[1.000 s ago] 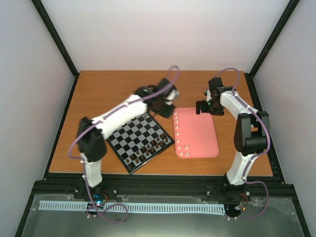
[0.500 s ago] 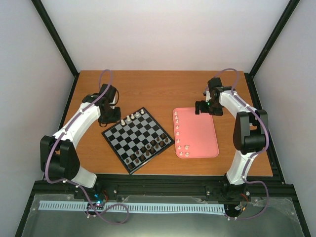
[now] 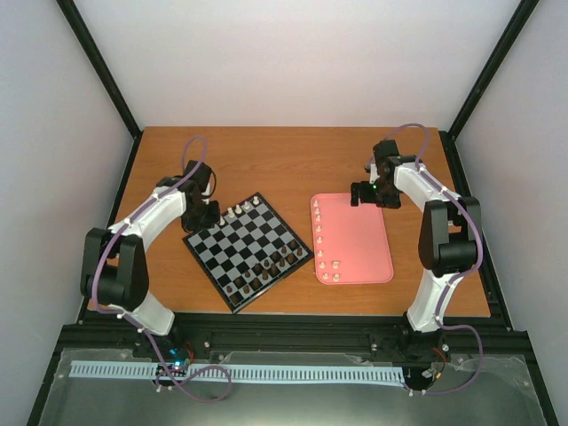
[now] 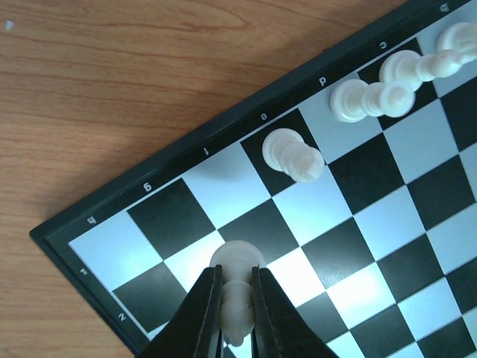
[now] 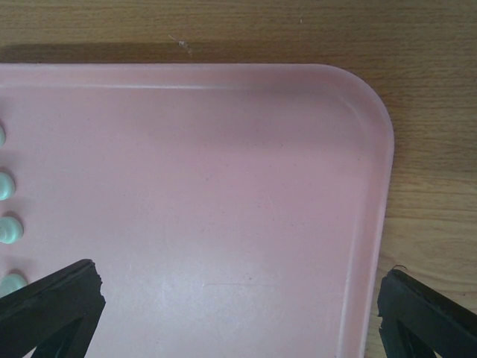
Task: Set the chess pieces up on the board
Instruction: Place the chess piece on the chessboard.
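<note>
Left gripper (image 4: 237,274), jaws pinching tiny cream-white chess piece (image 4: 238,254) over glossy black-and-silver checkered board (image 4: 358,201), right gripper (image 5: 235,291), jaws wide above pink tray (image 5: 358,149)

Pink tray (image 3: 364,244) lies on the wooden table (image 3: 266,155); dark brown pieces (image 3: 264,269) stand left of it.

Bright, even light from overhead; white glare pools on the glossy black-and-silver chessboard (image 4: 298,274); shadows fall soft and faint.
</note>
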`<state>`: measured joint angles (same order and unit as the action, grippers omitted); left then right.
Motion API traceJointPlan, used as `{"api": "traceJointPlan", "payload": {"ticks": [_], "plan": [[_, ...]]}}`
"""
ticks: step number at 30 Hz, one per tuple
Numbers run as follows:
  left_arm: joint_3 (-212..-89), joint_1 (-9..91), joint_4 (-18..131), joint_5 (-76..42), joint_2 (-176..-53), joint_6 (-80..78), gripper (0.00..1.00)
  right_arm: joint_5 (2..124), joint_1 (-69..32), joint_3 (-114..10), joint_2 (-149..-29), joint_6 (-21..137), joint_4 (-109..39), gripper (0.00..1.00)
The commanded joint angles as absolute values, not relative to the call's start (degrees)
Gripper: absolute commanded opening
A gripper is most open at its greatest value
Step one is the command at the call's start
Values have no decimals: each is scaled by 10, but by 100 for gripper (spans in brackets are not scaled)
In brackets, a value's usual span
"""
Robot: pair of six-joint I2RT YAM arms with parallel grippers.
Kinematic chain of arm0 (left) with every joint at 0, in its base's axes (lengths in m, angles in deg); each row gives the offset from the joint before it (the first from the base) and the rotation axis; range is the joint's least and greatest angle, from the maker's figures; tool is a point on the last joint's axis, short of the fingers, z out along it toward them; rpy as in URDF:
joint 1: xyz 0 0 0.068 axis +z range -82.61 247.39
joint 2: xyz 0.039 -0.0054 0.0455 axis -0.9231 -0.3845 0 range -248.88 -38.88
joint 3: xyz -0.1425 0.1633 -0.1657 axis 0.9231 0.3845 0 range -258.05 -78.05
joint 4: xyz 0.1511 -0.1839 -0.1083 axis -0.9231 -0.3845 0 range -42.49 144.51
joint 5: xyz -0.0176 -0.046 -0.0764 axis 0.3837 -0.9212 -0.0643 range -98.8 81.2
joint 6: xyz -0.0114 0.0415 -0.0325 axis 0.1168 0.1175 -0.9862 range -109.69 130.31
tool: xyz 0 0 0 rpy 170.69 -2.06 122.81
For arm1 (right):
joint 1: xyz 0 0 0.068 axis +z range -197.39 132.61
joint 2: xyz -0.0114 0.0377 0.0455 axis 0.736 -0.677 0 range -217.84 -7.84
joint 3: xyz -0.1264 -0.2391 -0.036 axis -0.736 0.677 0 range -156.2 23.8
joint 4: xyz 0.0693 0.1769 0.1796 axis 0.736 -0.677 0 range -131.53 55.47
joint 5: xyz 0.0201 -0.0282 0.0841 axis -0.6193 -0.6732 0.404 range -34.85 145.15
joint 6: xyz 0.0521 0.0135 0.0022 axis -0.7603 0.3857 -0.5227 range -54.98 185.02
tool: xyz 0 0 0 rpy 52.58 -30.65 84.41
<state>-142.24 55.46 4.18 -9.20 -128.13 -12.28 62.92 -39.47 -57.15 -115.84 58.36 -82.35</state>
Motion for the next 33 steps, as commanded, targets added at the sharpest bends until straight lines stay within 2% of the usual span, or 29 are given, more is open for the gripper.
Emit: {"api": "traceJointPlan", "payload": {"ticks": [1, 33], "plan": [[-1440, 559, 71, -92, -1312, -129, 1, 627, -391, -582, -1164, 590, -824, 100], [-1448, 564, 104, -70, -1383, -123, 2, 633, -391, -581, -1166, 593, -825, 100]]}}
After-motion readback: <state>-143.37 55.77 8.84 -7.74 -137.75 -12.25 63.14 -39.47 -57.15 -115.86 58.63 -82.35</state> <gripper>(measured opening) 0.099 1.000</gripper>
